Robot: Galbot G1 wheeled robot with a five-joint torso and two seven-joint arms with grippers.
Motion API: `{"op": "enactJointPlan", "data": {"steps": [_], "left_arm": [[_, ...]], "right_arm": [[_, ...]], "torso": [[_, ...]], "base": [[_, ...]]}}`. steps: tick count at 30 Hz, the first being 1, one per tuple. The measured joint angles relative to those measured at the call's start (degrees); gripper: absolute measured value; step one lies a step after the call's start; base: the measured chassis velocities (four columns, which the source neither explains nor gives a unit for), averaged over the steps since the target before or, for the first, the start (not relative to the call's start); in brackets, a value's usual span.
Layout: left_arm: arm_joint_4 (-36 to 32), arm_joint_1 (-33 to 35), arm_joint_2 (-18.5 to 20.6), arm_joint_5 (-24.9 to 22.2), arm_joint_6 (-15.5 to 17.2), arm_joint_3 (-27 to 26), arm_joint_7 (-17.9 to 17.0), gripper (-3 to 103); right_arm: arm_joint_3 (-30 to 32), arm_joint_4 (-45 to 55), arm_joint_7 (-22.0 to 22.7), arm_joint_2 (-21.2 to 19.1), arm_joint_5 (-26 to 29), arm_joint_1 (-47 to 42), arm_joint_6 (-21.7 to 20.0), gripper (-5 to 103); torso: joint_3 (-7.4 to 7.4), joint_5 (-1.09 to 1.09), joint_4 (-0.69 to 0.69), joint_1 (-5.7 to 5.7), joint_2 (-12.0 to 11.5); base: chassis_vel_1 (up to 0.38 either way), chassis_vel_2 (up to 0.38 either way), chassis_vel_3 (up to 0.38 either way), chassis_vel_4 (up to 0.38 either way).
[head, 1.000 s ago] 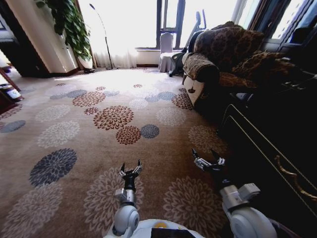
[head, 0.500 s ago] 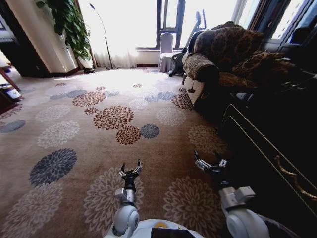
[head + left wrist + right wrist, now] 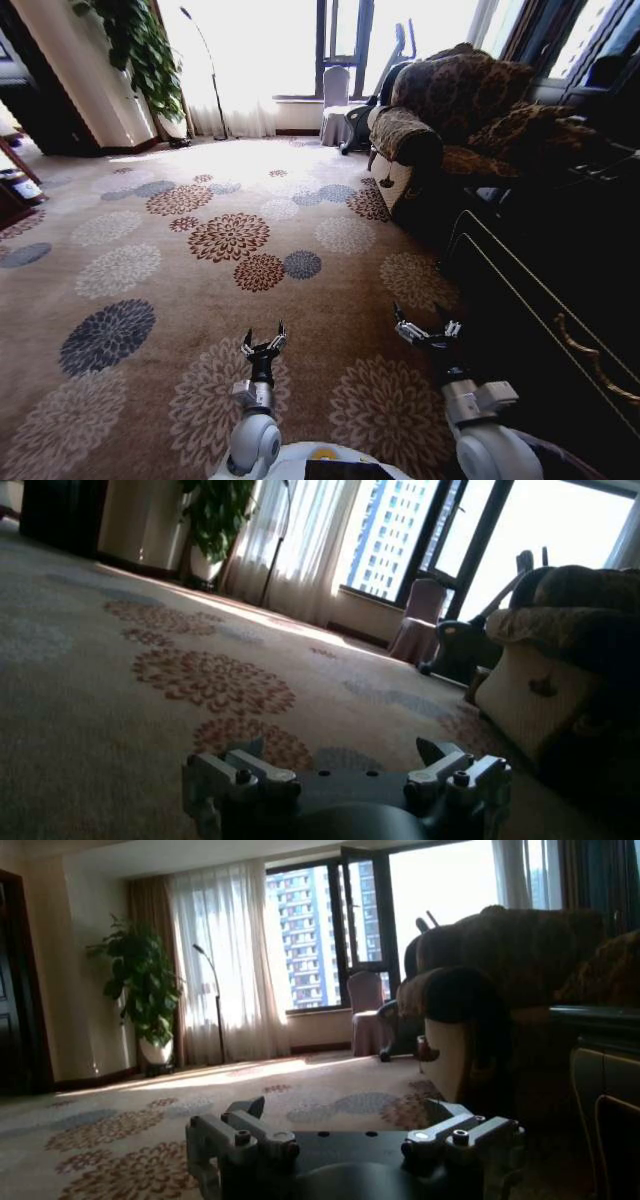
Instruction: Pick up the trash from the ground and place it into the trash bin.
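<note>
Daylight floods in from the tall windows point(image 3: 345, 45) at the far end of the room and burns them out to white in my head view; the sheer curtains point(image 3: 225, 960) glow. A bright patch lies on the far carpet point(image 3: 250, 160), fading to a duller brown near me. On my right the armchair point(image 3: 450, 110) and the dark cabinet point(image 3: 560, 300) sit in deep shadow, detail lost. Straight lines bow toward the edges of my head view. In my left wrist view the carpet close by is soft and the room hazy; my right wrist view is dim and backlit.
</note>
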Motion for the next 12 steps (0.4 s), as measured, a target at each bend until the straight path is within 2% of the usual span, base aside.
{"op": "enactJointPlan", "data": {"steps": [12], "left_arm": [[0.00, 0.00, 0.00, 0.00, 0.00, 0.00, 0.00, 100]], "right_arm": [[0.40, 0.44, 0.00, 0.26, -0.76, -0.95, -0.42, 100]], "torso": [[0.00, 0.00, 0.00, 0.00, 0.00]], "base": [[0.000, 0.000, 0.000, 0.000]]}}
